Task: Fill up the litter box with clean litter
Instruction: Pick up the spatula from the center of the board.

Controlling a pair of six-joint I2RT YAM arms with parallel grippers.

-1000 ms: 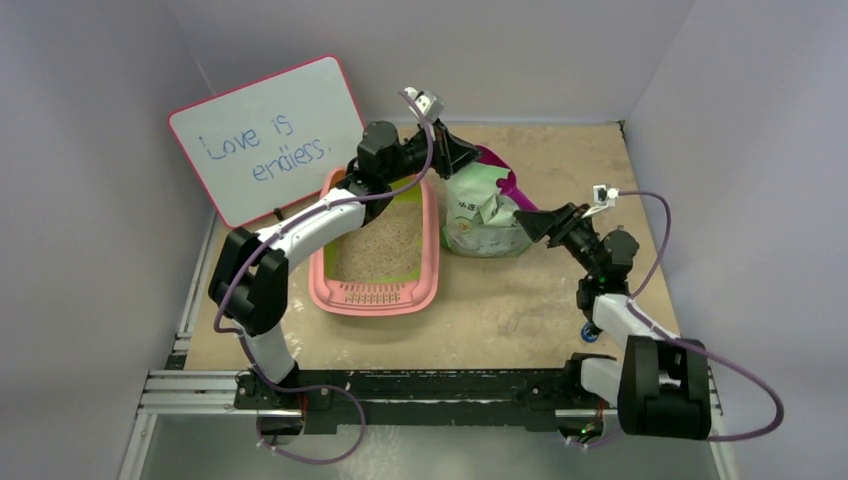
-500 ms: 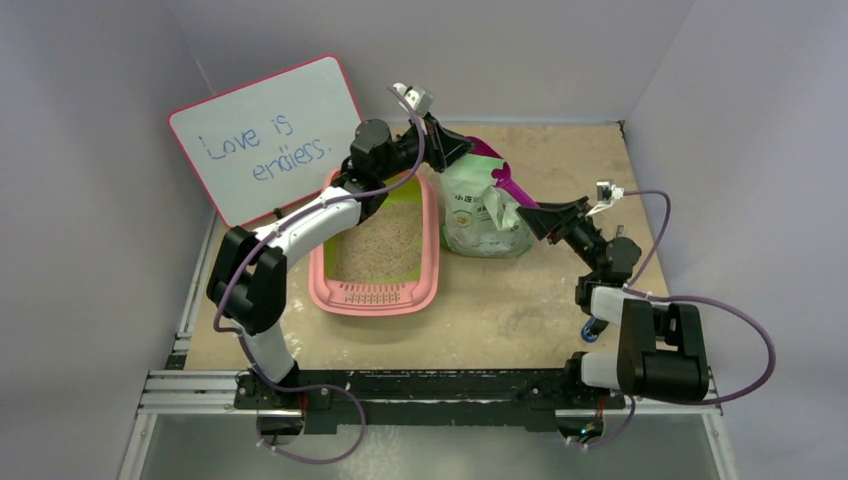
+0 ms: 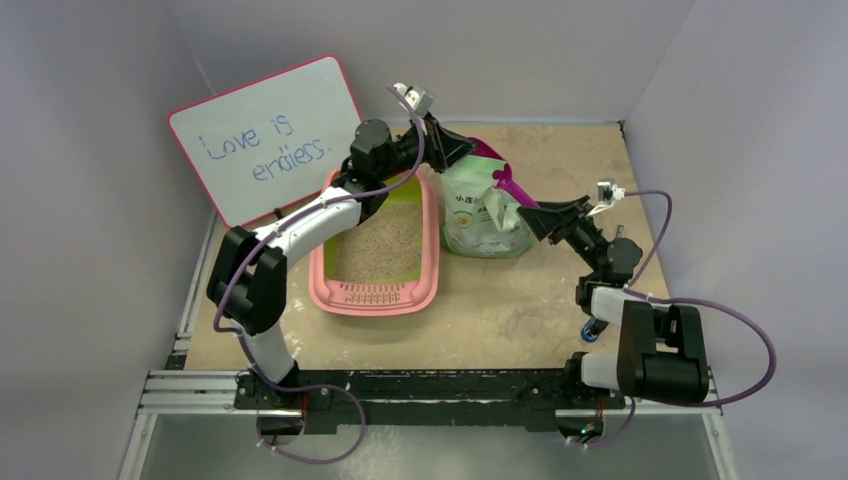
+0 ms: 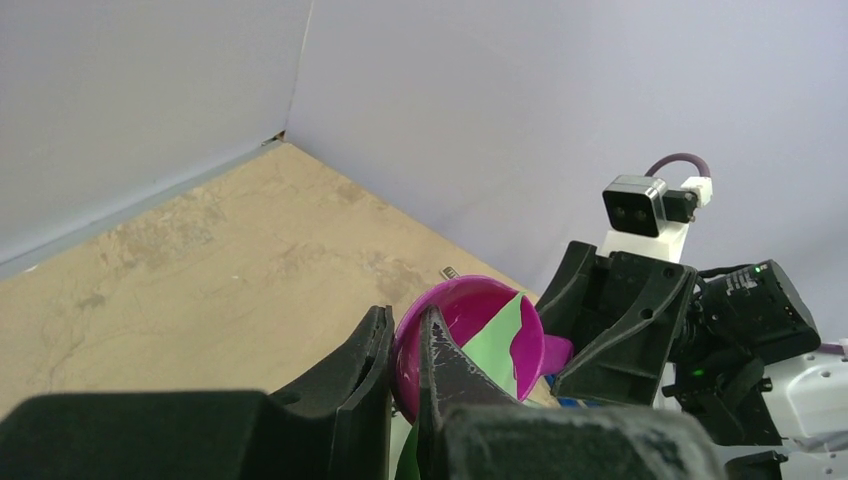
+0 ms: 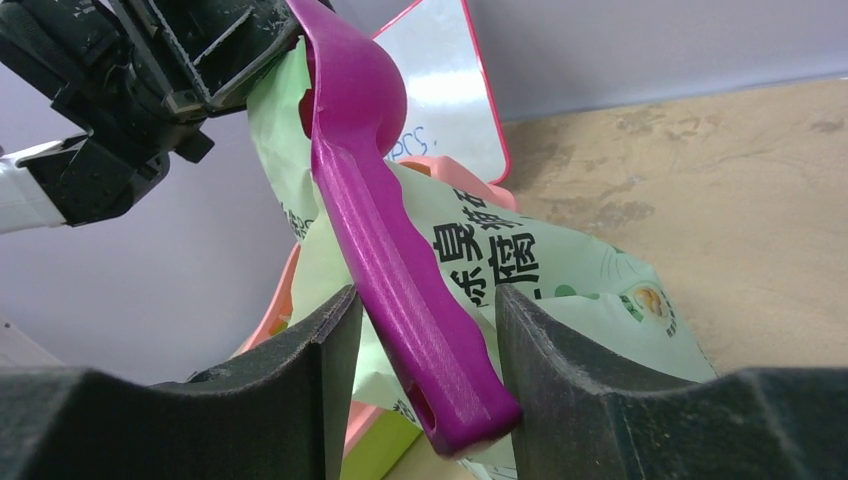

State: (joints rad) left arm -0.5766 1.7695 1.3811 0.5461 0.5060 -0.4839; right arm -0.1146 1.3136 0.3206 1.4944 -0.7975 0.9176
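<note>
Beside the litter box: we find a pale green bag [image 3: 478, 225] upright on the bench [image 3: 500, 300], just right of the litter box [image 3: 372, 306], with a magenta scoop [image 5: 400, 300] rising from its mouth.
Change, right arm: within the last second it has moved only slightly, and its pincer has narrowed from wide to a middling gap.
Right pincer [image 5: 425, 300]: holding the scoop by the handle, which crosses the gap and touches both fingers.
Change, left arm: a small shift only, with the grip unchanged.
Left pincer [image 4: 407, 335]: pinched nearly closed on the bag's top edge, keeping the mouth up.
Meaning for the task: we judge the scoop only just taken. No scooping or transfer has begun.
Litter box: left of bench centre, grille lip toward the arms, beige granules [image 3: 385, 245] on its floor.
Clean litter: none visible; presumably inside the bag.
Bench surface: tan board, mottled with pale dusty patches.
Room: plain pale walls [image 3: 560, 50] on three sides; a handwritten whiteboard [image 3: 265, 135] leans at the left.
</note>
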